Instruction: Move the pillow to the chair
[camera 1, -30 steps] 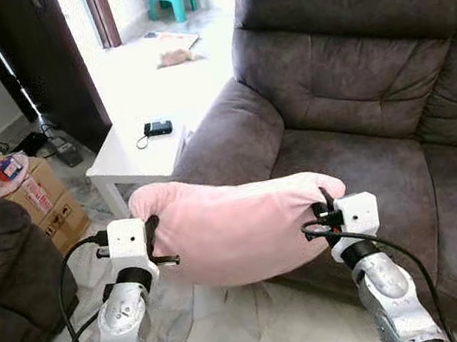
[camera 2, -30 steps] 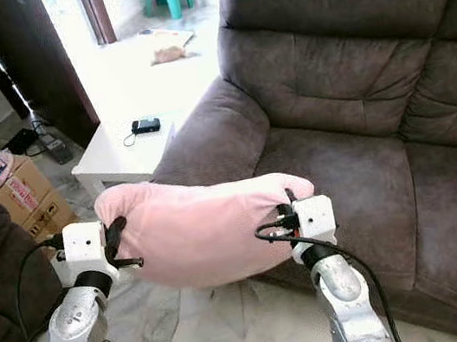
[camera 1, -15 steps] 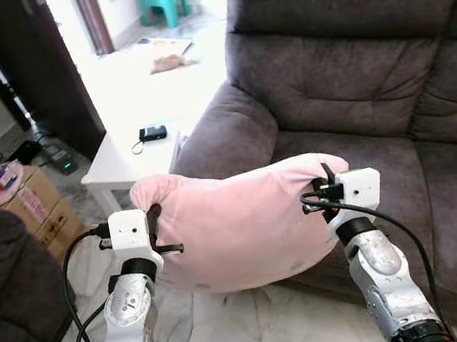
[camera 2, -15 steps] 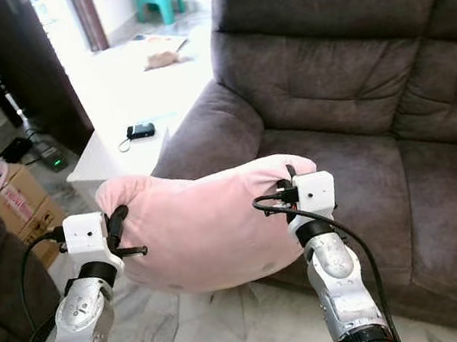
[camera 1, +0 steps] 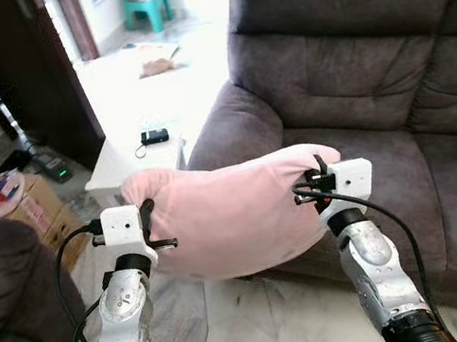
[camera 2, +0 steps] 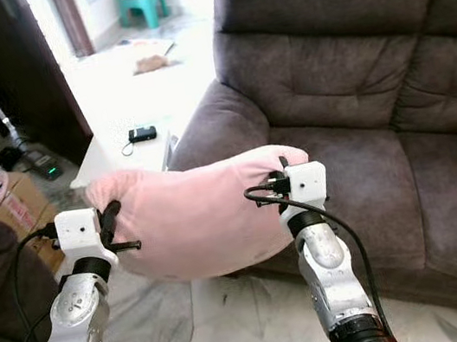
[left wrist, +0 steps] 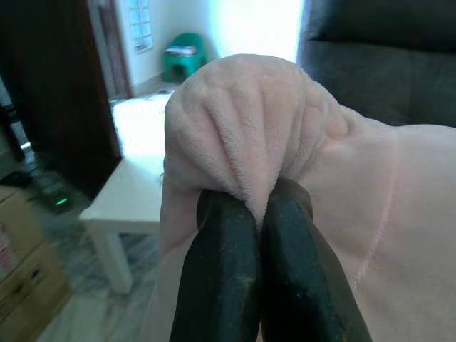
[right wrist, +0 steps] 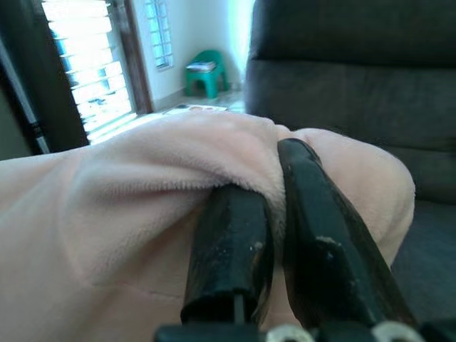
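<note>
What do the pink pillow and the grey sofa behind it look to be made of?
The pillow looks like soft plush fleece: a short fuzzy nap, bunching into folds where the left gripper and right gripper pinch its ends. The sofa seems upholstered in matte suede-like fabric, perhaps microfibre, with stitched, tufted panels.

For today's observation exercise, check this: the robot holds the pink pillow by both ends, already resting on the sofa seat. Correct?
Not quite. Both grippers, left and right, do pinch the pink pillow at its ends, but the left eye view shows it hanging in the air before the sofa, not resting on the seat.
</note>
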You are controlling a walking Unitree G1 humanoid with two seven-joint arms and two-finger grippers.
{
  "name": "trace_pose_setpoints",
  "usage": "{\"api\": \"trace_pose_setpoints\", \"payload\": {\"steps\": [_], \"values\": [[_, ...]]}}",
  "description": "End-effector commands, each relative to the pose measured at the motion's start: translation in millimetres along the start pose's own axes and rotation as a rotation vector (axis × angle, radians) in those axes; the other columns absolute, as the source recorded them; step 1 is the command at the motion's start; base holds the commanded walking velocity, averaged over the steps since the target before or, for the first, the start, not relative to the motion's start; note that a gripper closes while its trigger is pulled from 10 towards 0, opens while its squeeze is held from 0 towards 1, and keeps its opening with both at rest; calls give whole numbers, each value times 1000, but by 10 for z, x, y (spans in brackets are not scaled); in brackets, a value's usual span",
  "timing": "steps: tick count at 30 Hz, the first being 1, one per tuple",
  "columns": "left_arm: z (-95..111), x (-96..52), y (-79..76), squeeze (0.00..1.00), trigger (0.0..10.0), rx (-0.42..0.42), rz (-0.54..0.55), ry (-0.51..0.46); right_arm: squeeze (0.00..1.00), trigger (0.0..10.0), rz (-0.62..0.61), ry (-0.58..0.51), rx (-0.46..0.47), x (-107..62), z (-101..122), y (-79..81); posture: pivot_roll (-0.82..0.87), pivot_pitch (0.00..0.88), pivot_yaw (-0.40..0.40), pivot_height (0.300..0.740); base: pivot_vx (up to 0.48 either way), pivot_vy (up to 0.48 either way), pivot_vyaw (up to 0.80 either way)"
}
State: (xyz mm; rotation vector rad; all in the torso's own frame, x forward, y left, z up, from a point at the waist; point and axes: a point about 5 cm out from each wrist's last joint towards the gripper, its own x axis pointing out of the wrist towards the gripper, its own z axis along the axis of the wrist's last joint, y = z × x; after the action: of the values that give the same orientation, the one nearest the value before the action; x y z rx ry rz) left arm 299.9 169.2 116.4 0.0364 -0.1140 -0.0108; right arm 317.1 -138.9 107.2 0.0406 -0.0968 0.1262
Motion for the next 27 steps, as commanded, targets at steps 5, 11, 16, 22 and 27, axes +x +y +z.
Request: {"api": "trace_pose_setpoints", "payload": {"steps": [5, 11, 16, 22, 27], "values": [[81, 40, -85, 0, 10000, -7, -31, -44, 0, 10000, -46, -66, -8, 62, 158, -91, 46, 31, -31, 740, 0, 126, -261], [83, 37, -92, 0, 10000, -4, -43, -47, 0, 10000, -52, -66, -6, 70, 164, -106, 49, 33, -30, 740, 0, 0, 0], [80, 28, -104, 0, 10000, -18, -48, -47, 0, 10000, -54, -57, -10, 83, 161, -108, 48, 33, -29, 740, 0, 0, 0], [75, 24, -105, 0, 10000, -10, -57, -43, 0, 10000, -54, -54, 0, 87, 156, -100, 49, 32, -29, 740, 0, 0, -800], [65, 22, -97, 0, 10000, 2, -50, -36, 0, 10000, -54, -54, -5, 85, 155, -102, 51, 26, -29, 740, 0, 0, -790]]}}
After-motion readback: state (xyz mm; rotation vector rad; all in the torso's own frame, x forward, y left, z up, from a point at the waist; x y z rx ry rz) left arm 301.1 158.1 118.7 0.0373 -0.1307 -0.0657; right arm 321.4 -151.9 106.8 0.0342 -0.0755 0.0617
